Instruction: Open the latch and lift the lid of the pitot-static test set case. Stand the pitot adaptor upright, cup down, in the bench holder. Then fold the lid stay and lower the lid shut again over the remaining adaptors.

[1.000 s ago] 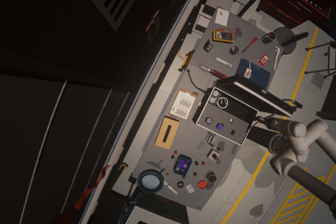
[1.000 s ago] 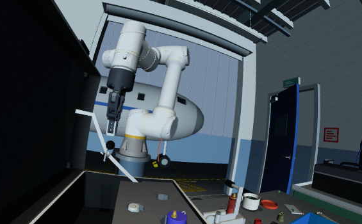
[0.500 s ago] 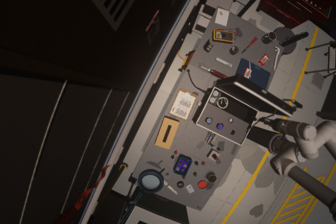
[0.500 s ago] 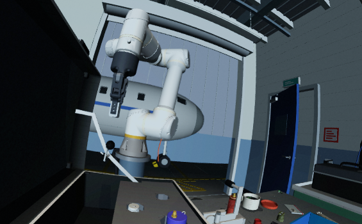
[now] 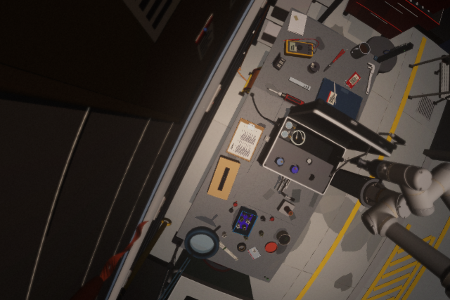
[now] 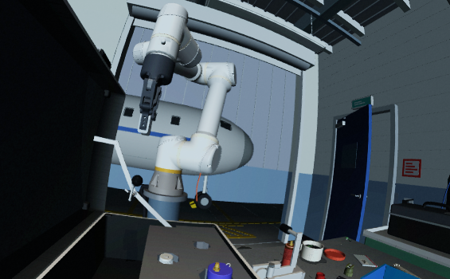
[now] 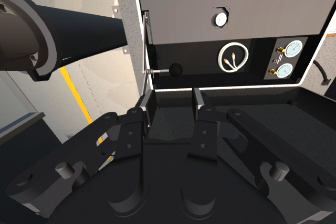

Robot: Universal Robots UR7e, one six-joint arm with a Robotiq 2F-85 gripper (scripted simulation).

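Observation:
My gripper (image 6: pixel 144 127) (image 7: pixel 173 102) hangs half open and empty, pointing down beside the raised lid (image 5: pixel 341 126) of the test set case (image 5: pixel 303 157), above the lid stay. The stay (image 6: pixel 136 181) is a white jointed bar with a black knob (image 7: pixel 175 69) at its elbow, and it props the lid open. Inside the case, blue adaptors (image 5: pixel 294 169) (image 6: pixel 218 271) sit in the grey foam tray. A red-orange adaptor (image 6: pixel 287 252) stands in the bench holder (image 5: pixel 287 209).
The edge of the open lid (image 7: pixel 244 88) lies just ahead of the fingers. My own arm's link (image 7: pixel 62 40) crosses on the left. Tools, a clipboard (image 5: pixel 245 139), a magnifier (image 5: pixel 201 242) and small parts crowd the bench around the case.

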